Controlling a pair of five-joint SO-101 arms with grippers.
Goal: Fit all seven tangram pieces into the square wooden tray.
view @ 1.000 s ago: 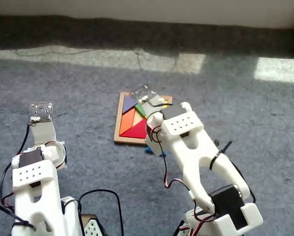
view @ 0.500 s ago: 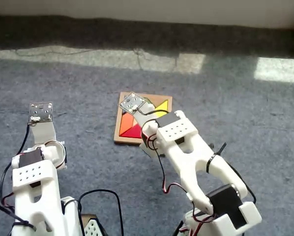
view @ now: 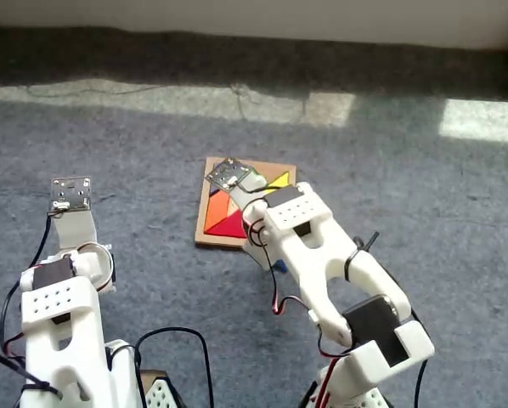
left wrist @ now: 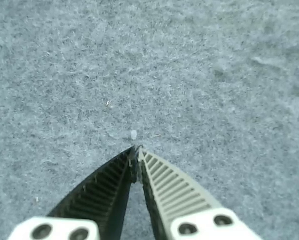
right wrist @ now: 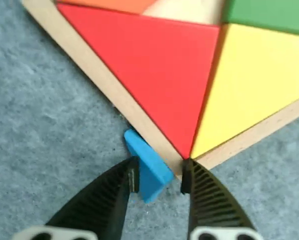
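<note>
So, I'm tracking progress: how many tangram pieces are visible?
5. In the tray: orange piece, red piece, yellow piece, green piece. The blue piece lies outside by its rim, between the fingers of the right gripper. The arm may hide others.

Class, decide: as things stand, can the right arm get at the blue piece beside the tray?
Probably yes: the right tool is open and sits astride the blue piece. Only the tray, with its rim close alongside, might crowd the grasp.

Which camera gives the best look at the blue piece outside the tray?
The right wrist view: the blue piece lies on the carpet against the tray edge, between the fingers of the open right gripper. The high view shows a sliver of it beside the arm. The left wrist view faces carpet elsewhere.
</note>
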